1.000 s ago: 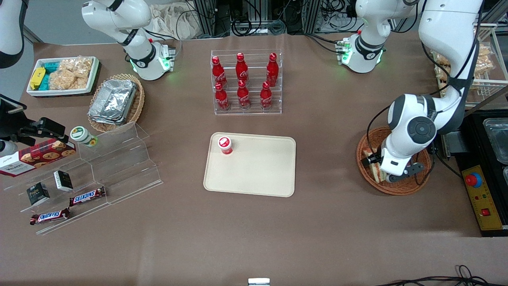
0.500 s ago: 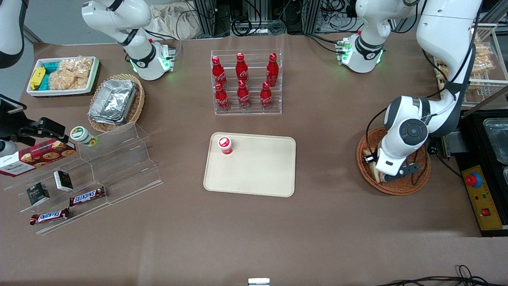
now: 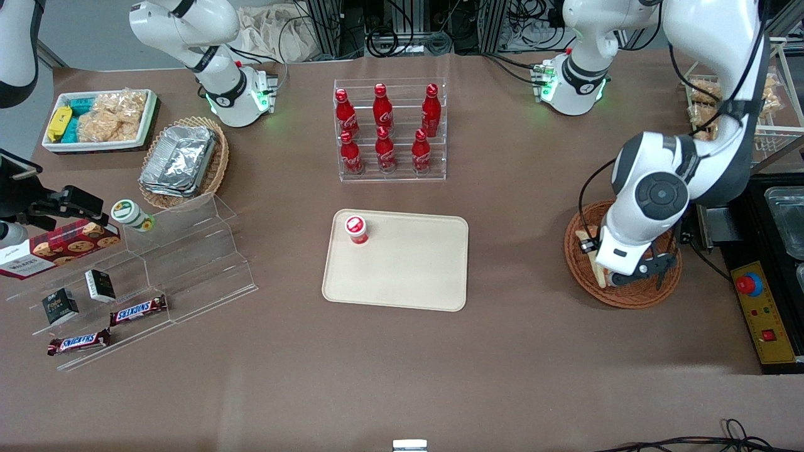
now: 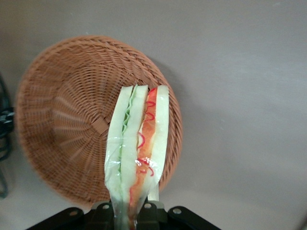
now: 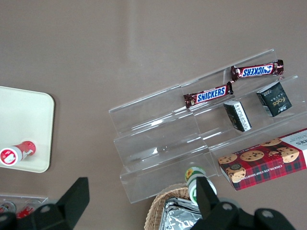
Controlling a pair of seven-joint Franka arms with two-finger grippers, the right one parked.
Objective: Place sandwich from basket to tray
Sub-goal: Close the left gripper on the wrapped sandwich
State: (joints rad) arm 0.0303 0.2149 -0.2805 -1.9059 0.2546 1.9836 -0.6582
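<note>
I see the sandwich [image 4: 138, 153] gripped on edge between the fingers [image 4: 152, 192] of the gripper [image 4: 129, 211], its white bread slices standing upright with green filling on one side and orange-red on the other. From the wrist camera it hangs above the basket [image 4: 62, 120], clear of the weave, and the basket bowl below it holds nothing else. The gripper's fingers are mostly cut off at the frame edge there, so I only make out their tips clamped on the sandwich's lower end.

From the front camera the picture is poorer: the left arm's wrist covers most of the sandwich [image 3: 592, 267], and only a pale sliver with a hint of crust shows beside the gripper [image 3: 604, 276], over the basket [image 3: 634, 296] at the working arm's end of the desk [image 3: 534, 351]. I cannot judge from this view how high it hangs.

What the front camera does give me is the tray [image 3: 414, 270], well apart from the basket near the middle of the desk, with a small red-capped bottle [image 3: 355, 228] standing in one corner. The parked arm's wrist camera catches only one end of that tray [image 5: 26, 120], the bottle [image 5: 17, 152] lying across the frame there.
</note>
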